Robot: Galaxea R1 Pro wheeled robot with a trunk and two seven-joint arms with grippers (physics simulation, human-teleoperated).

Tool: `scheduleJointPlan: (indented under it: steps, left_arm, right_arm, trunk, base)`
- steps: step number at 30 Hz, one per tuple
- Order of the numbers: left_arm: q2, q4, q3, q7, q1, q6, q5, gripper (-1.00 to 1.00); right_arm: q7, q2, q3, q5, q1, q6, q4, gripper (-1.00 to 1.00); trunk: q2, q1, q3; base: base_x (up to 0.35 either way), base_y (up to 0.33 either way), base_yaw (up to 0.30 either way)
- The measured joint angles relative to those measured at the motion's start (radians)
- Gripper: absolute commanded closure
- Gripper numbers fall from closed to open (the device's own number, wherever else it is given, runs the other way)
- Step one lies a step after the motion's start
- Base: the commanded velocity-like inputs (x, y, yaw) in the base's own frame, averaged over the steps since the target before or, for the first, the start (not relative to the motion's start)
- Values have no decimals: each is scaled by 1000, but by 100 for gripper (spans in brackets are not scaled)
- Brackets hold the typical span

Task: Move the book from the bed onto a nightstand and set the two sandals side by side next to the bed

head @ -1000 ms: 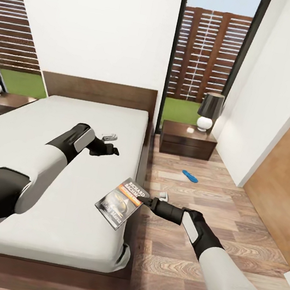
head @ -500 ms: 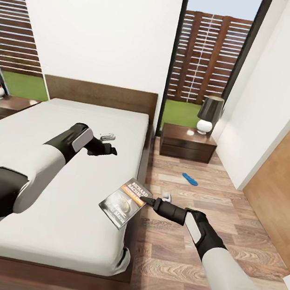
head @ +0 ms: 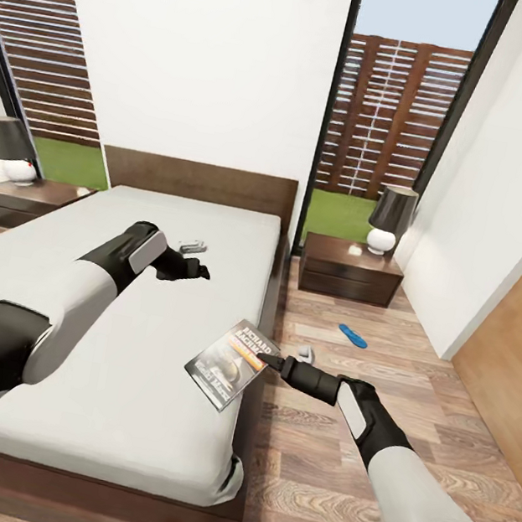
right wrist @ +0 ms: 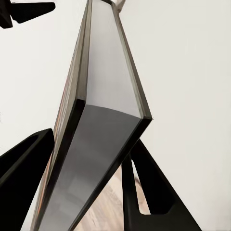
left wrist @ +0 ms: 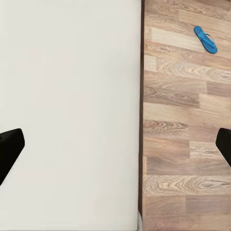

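1. The right gripper (head: 272, 361) is clamped on the book (head: 228, 363), holding it tilted above the right edge of the bed (head: 106, 371).
2. The left gripper (head: 200, 268) hovers over the mattress with its fingers spread wide and nothing in them.
3. 1 blue sandal (head: 353, 336) lies on the floor (head: 327, 476) near the right nightstand (head: 350, 269).

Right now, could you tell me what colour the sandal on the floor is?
Bright blue; the sandal shows best in the left wrist view.

bare off-white bed (head: 112, 338); one blue sandal (head: 353, 336) on wood-plank floor (head: 328, 468)
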Motion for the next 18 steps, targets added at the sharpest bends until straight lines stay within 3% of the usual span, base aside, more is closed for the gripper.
scheduleJointPlan:
  steps: [18]
  left_arm:
    - [1,65,0,0,0,-83,0,-100]
  right_arm:
    - [0,-35,0,2,0,-3,0,100]
  trunk:
    - [126,-69,82]
  base:
    - [0,0,147]
